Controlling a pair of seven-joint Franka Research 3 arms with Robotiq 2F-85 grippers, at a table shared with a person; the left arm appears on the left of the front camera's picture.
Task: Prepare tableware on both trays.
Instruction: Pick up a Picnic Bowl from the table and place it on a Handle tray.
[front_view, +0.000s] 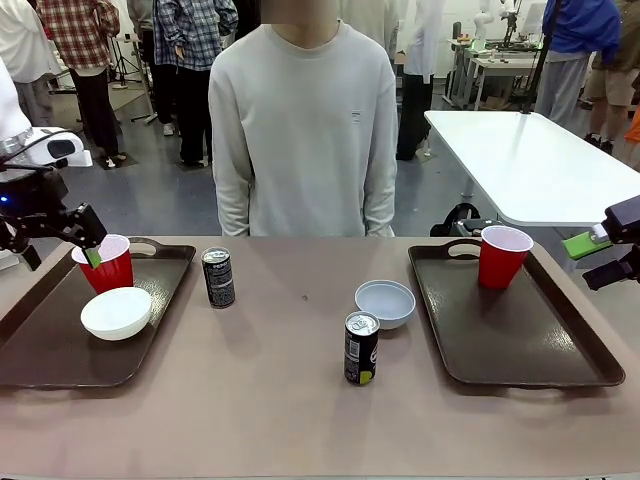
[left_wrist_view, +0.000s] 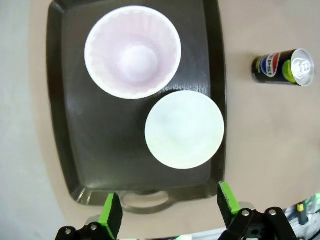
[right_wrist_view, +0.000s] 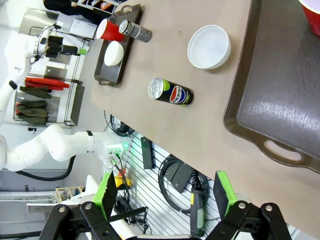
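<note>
Left claw (front_view: 60, 245): spread wide, nothing gripped; held above the near part of the left tray (front_view: 60, 350), green pads well short of the red cup (front_view: 108, 265)
Right claw (front_view: 595, 260): spread wide, nothing gripped; held to the right of the right tray (front_view: 520, 330), apart from it
Left tray: red cup and white bowl (front_view: 117, 313) are carried, side by side
Right tray: second red cup (front_view: 503, 256) is stood upright at the far end
First can (front_view: 218, 277): stood on the tabletop (front_view: 290, 400), just beside the left tray
Second can (front_view: 361, 348): stood near the middle
Grey-blue bowl (front_view: 385, 303): set on the tabletop, just behind the second can
</note>
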